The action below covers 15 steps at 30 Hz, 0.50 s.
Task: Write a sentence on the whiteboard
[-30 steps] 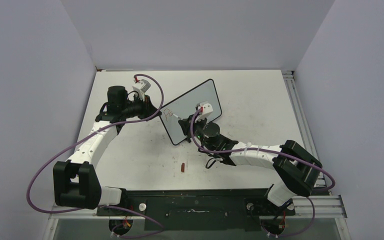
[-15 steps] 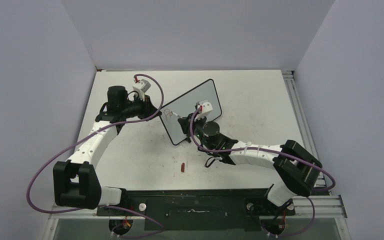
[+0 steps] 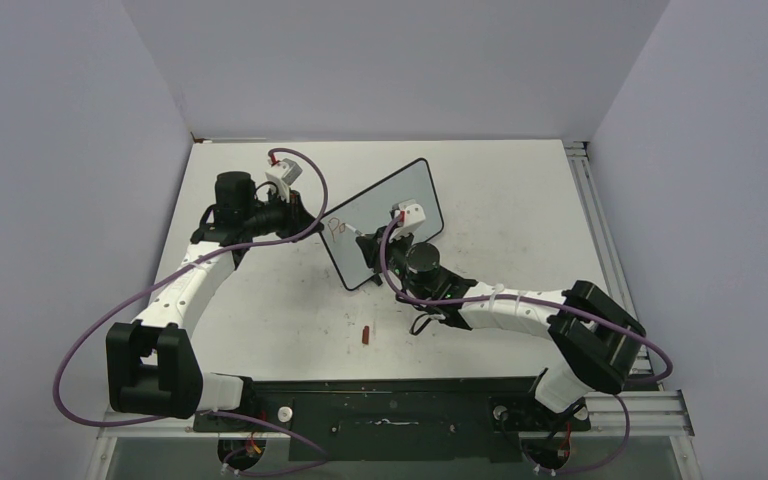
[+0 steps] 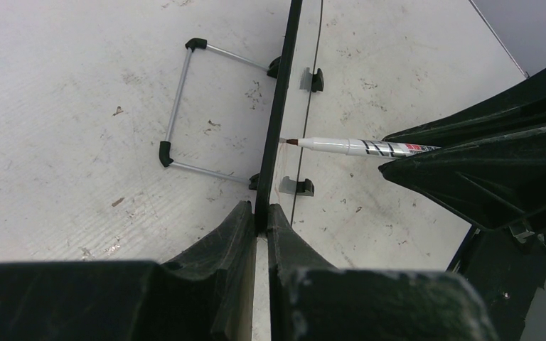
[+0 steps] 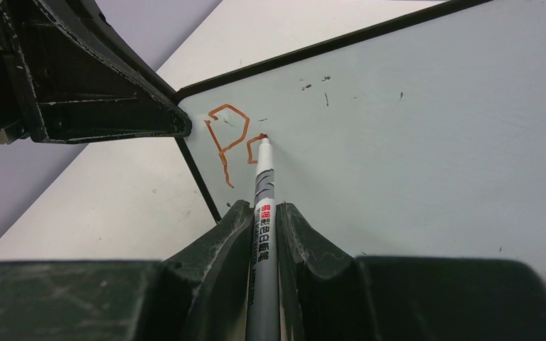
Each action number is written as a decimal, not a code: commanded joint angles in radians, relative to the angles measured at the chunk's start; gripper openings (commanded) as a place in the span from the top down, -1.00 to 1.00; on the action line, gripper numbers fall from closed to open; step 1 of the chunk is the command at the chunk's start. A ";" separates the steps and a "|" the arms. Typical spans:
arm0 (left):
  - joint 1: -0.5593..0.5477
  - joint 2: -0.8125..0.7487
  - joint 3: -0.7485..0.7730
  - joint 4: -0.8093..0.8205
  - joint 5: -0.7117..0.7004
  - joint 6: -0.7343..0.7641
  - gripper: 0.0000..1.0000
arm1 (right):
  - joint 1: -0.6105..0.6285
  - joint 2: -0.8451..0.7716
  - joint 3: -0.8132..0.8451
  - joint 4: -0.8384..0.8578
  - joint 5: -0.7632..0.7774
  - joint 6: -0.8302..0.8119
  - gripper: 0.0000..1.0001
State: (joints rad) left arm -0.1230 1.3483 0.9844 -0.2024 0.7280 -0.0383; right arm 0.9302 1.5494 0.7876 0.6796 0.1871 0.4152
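While pinching the whiteboard (image 3: 385, 195) edge in left jaws, pressing marker (image 5: 263, 213), clenched in right jaws, tip-ahead onto the sentence (image 5: 224, 135).

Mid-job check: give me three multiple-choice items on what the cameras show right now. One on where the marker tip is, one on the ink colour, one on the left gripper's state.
1. Where is the tip of the marker?
A. In the air, clear of the board.
B. On the face of the whiteboard, just right of the writing.
C. On the board's black frame.

2. What colour is the writing?
A. Blue.
B. Green.
C. Orange-red.

3. What state is the left gripper in?
A. Shut on the whiteboard's edge.
B. Wide open, holding nothing.
C. Shut on the marker.

Key:
1 B: the right wrist view shows the tip on the face, at a partly drawn second letter.
2 C: the strokes there are orange-red.
3 A: in the left wrist view its fingers sit tight on either side of the black frame.
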 commanded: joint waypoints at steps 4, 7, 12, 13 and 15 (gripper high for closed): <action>0.000 -0.021 0.046 -0.011 0.006 0.026 1.00 | 0.001 -0.102 -0.028 0.008 0.050 -0.010 0.89; -0.001 -0.023 0.046 -0.010 0.006 0.027 1.00 | -0.001 -0.101 -0.028 0.000 0.061 -0.013 0.89; -0.001 -0.022 0.044 -0.009 0.007 0.028 1.00 | -0.004 -0.080 -0.022 0.013 0.056 -0.016 0.89; -0.001 -0.022 0.043 -0.009 0.008 0.028 1.00 | -0.004 -0.074 -0.016 0.012 0.056 -0.015 0.89; 0.000 -0.021 0.043 -0.009 0.007 0.029 1.00 | -0.005 -0.064 -0.009 0.016 0.053 -0.018 0.89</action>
State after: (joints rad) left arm -0.1242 1.3483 0.9848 -0.2028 0.7334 -0.0383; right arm 0.9302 1.4811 0.7612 0.6621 0.2287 0.4103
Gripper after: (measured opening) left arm 0.068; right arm 0.161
